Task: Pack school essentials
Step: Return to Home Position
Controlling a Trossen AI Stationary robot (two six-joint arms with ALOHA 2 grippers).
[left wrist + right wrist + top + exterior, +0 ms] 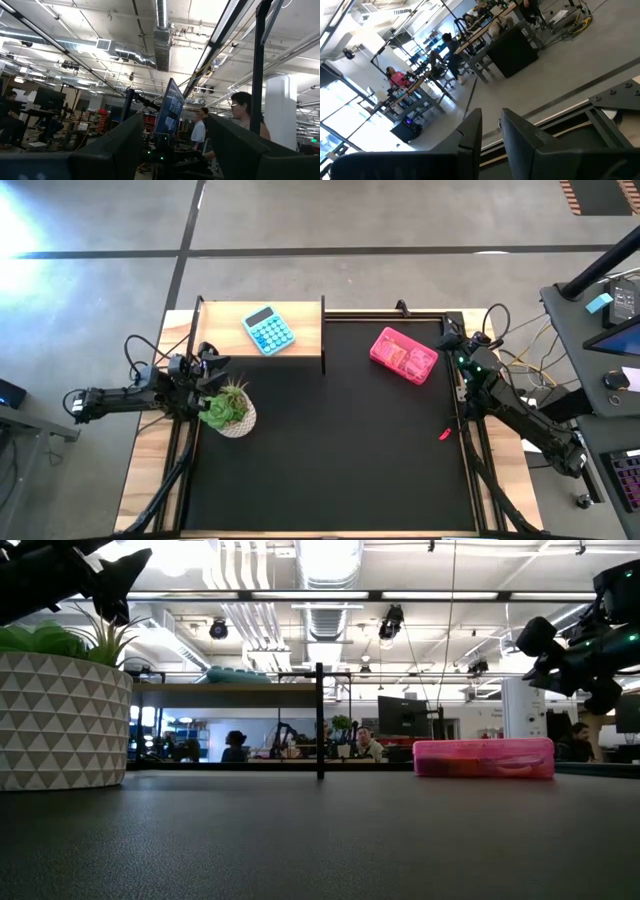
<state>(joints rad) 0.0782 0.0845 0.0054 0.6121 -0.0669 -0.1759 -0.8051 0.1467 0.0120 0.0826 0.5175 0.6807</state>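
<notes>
A pink pencil case [403, 355] lies flat on the black mat near the far right; in the low view the case [483, 757] shows as closed. No loose stationery shows, and I cannot make out what the case holds. A small red piece [445, 434] lies on the mat near the right edge. My left gripper [207, 364] hangs raised over the table's left edge, above the potted plant, open and empty; the wrist view shows the gripper [175, 150] pointing into the room. My right gripper [452, 338] is raised at the far right edge beside the case, its fingers [490, 132] almost together, empty.
A green plant in a white patterned pot [230, 410] stands at the mat's left edge, just below the left gripper. A blue calculator [268, 330] lies on the wooden far-left part, beside an upright black post [319, 720]. The mat's middle and near side [330, 450] are bare.
</notes>
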